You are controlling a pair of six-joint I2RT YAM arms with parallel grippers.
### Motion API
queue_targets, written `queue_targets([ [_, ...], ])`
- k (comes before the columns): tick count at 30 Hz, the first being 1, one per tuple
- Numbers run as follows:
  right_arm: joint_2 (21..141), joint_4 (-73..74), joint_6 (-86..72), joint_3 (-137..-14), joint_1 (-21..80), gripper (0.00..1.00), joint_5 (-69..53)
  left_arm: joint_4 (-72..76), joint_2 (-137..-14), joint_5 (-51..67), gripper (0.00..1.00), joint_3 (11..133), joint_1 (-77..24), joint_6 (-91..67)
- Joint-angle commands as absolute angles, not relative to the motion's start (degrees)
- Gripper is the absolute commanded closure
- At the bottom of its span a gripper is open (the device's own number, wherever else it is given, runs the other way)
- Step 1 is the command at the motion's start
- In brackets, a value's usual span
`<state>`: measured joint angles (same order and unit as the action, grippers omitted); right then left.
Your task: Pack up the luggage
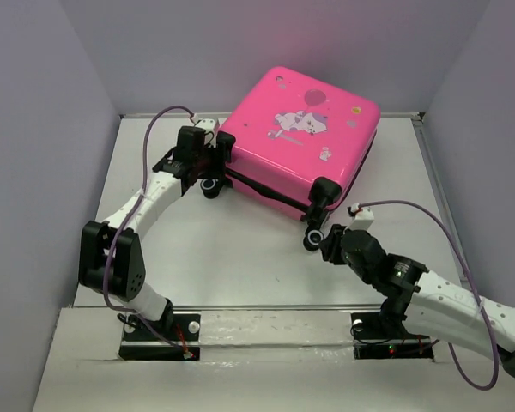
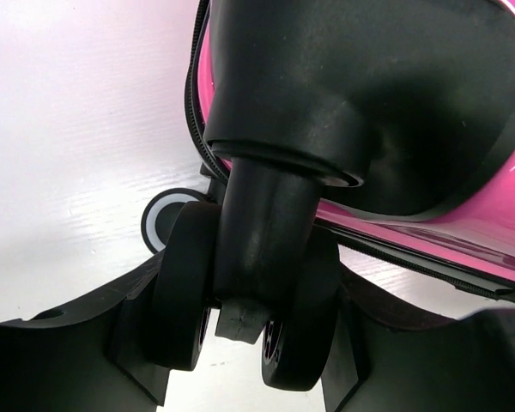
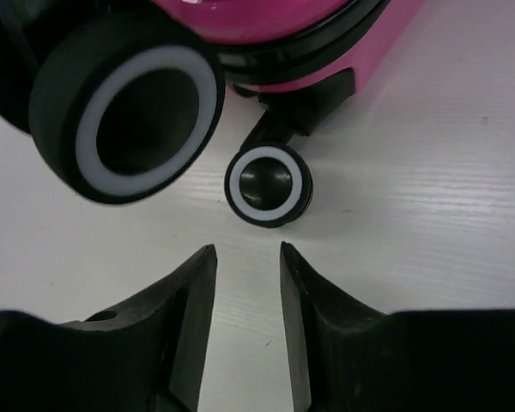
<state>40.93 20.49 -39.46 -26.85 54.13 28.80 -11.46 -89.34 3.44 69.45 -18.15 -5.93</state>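
Your left hand (image 2: 249, 296) is clenched on a wheel (image 2: 240, 292) of the pink suitcase (image 1: 300, 137), one finger on each side. Your right hand (image 3: 247, 251) is released and holds nothing, near another wheel (image 3: 124, 120). The suitcase lies flat and shut along the counter's (image 1: 240, 257) far edge, nearer its far-right corner.

No legible text, labels, numbers anywhere; luggage (image 1: 275, 163) print pictorial only.

White table (image 1: 240, 266) walled on three sides, closed pink luggage (image 1: 300, 146) lay toward the far edge, printed shell up, caster wheels (image 1: 313, 240) facing near, two arm bases (image 1: 159, 336) bolted at the near edge.
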Motion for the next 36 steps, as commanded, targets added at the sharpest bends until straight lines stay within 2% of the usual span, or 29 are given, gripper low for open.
queue_targets([
  [1, 41.0, 20.4, -36.0, -31.5, 49.0, 0.60, 32.2, -11.5, -79.2, 1.5, 0.94, 66.0, -18.0, -10.5],
  [6, 41.7, 19.7, -31.3, -33.7, 41.3, 0.72, 27.8, -10.5, -71.5, 4.8, 0.94, 57.7, -18.0, -13.3],
  [7, 42.0, 19.1, -29.2, -34.4, 39.0, 0.77, 25.9, -10.1, -68.8, 6.7, 0.94, 55.4, -18.0, -13.8],
  [10, 44.3, 15.2, -25.0, -36.0, 34.5, 0.81, 20.8, -10.0, -63.2, 9.6, 0.94, 51.2, -18.0, -16.3],
  [15, 50.4, 5.8, -19.3, -38.0, 29.2, 0.84, 4.5, -9.7, -52.8, 12.9, 0.94, 43.9, -18.5, -21.2],
  [17, 56.3, 3.5, -17.5, -42.0, 28.5, 0.86, -2.1, -9.1, -48.4, 14.9, 0.94, 41.5, -18.8, -24.6],
  [20, 64.6, 2.4, -15.3, -50.4, 28.5, 0.89, -7.3, -5.6, -43.9, 17.8, 0.94, 35.8, -19.3, -30.4],
  [26, 71.2, 3.7, -11.5, -63.8, 25.8, 0.92, -14.3, 4.8, -38.7, 21.4, 0.94, 30.7, -20.0, -40.4],
  [28, 71.5, 7.2, -10.0, -66.3, 25.8, 0.87, -14.5, 9.5, -37.0, 21.5, 0.94, 29.0, -20.4, -45.2],
  [29, 70.8, 9.4, -8.9, -67.3, 25.8, 0.74, -16.8, 11.1, -36.6, 21.4, 0.94, 28.6, -20.6, -46.6],
  [31, 66.6, 9.8, -9.1, -65.8, 25.8, 0.53, -23.1, 15.2, -35.9, 20.9, 0.94, 27.9, -20.8, -49.9],
  [33, 60.2, 8.0, -11.4, -61.0, 26.6, 0.36, -26.9, 18.6, -35.9, 20.0, 0.94, 27.7, -20.9, -52.4],
  [36, 54.3, 2.6, -15.0, -54.9, 33.5, 0.36, -30.4, 22.4, -37.1, 19.3, 0.94, 28.0, -21.0, -54.1],
])
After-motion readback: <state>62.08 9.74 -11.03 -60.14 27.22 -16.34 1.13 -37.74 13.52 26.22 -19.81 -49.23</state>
